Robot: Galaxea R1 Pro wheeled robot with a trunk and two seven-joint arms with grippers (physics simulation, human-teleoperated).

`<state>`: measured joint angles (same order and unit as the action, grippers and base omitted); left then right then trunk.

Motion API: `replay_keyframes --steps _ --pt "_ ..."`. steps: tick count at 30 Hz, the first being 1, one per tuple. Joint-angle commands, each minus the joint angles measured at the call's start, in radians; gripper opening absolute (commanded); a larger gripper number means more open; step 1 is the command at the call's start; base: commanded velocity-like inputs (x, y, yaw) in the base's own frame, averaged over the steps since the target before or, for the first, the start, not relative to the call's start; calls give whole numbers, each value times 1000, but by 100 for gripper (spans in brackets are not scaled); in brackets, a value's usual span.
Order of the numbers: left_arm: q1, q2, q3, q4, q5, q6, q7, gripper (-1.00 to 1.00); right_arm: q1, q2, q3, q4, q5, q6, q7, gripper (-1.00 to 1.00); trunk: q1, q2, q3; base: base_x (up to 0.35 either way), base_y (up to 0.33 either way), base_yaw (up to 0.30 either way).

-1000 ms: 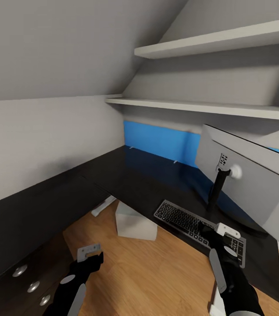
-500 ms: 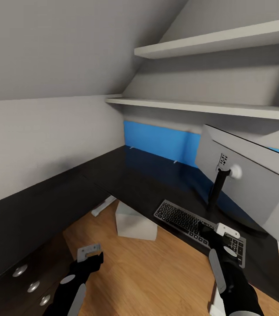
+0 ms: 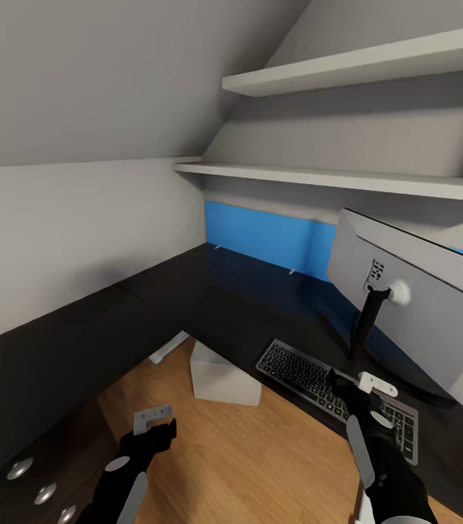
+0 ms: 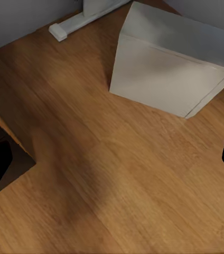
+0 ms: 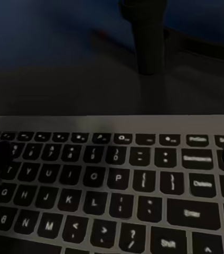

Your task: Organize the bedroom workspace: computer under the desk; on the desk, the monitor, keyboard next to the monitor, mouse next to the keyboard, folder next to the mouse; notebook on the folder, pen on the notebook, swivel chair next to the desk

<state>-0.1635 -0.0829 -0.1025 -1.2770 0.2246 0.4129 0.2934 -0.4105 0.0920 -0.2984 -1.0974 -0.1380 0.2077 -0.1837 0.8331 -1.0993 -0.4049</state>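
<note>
Here the right gripper (image 3: 342, 384) hovers over the keyboard (image 3: 333, 389), fingers spread and empty. The keyboard lies on the desk (image 3: 210, 298) before the monitor (image 3: 413, 313), its long axis along the desk's front edge. The left gripper (image 3: 160, 431), also spread, hangs over the floor, well apart.

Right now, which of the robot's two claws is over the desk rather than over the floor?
The right gripper: it hangs above the keyboard on the black desk. The left gripper is over bare wood floor.
</note>
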Motion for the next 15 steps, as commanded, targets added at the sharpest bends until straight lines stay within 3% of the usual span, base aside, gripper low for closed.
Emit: replay_keyframes --steps 1,4,5,12,15 --pt "-1 1 -7 -1 10 3 8 100 -1 -1 -1 19 -8 -20 -3 100 0 -1 -1 177 -84 0" --pt "-1 1 -11 -1 10 3 7 100 -1 -5 0 44 -8 -66 -4 100 0 -1 -1 220 -107 0" --pt "-1 1 -13 0 10 3 7 100 -1 -7 0 59 -8 -115 -5 100 0 -1 -1 260 -131 0" --pt "-1 0 -15 1 10 3 8 100 -2 -11 1 119 -7 -196 -9 100 0 -1 -1 154 -91 0" --pt "-1 0 -16 1 10 3 9 100 -6 -36 0 189 -6 -206 -11 100 0 -1 -1 23 -14 0"
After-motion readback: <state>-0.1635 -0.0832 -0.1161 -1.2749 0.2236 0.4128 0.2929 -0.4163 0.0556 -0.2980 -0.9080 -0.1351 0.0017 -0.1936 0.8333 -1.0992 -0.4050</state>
